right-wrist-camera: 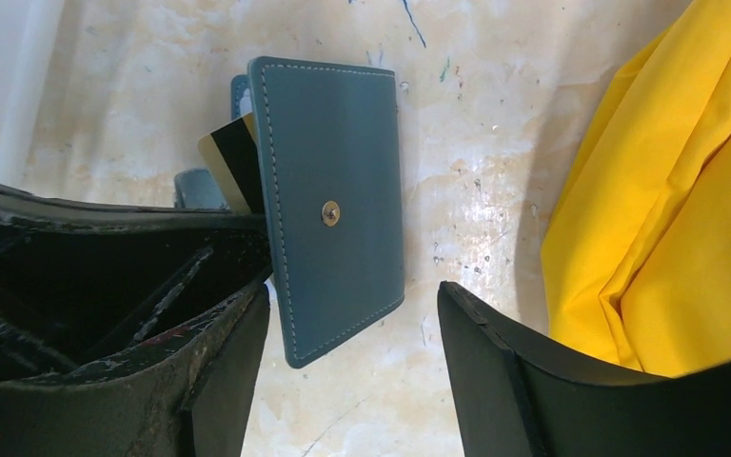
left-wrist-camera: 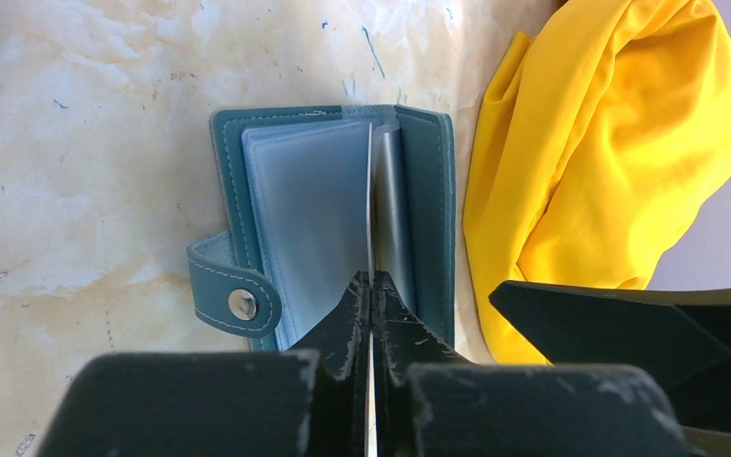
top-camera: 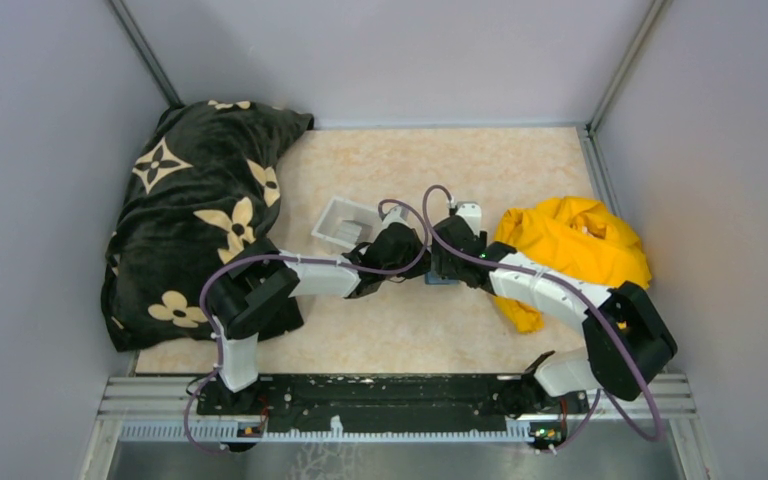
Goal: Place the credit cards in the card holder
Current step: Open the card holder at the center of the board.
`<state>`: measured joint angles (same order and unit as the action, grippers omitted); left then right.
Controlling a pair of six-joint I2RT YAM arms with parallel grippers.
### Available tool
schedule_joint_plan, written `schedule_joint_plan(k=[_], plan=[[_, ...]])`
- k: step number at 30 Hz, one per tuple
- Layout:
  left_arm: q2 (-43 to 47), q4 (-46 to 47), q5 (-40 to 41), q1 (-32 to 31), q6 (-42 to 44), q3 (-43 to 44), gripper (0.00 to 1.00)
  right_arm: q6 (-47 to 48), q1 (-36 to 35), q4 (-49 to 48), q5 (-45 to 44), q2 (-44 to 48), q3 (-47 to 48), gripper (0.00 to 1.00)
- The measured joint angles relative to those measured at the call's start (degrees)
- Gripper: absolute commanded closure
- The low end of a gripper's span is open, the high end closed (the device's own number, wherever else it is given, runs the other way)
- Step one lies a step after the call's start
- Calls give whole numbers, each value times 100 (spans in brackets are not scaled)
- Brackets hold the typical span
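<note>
Left gripper [left-wrist-camera: 369, 290] feeds a credit card [left-wrist-camera: 369, 200] into the card holder [left-wrist-camera: 305, 209]
Clamped on the card's near end, it has the opened holder straight ahead on the desk [left-wrist-camera: 76, 143], with the card's long axis pointing into the sleeves; the right gripper [right-wrist-camera: 352, 300] stands open astride the cover

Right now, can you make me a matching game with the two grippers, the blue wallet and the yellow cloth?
Things:
1. left gripper
2. right gripper
3. card holder
4. cloth

Colour or state:
A. yellow, bunched up
B. shut on a credit card
C. teal, opened like a book
D. jaws wide open

Pairs: 1-B, 2-D, 3-C, 4-A
</note>
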<state>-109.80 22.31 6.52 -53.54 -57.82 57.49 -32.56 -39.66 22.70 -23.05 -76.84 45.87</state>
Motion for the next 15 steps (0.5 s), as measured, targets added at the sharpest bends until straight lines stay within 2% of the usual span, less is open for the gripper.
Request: schedule_joint_plan(k=[15], plan=[[44,323,-26,-4,-74,-282,100,0,0,90,-422,-431,0,35]])
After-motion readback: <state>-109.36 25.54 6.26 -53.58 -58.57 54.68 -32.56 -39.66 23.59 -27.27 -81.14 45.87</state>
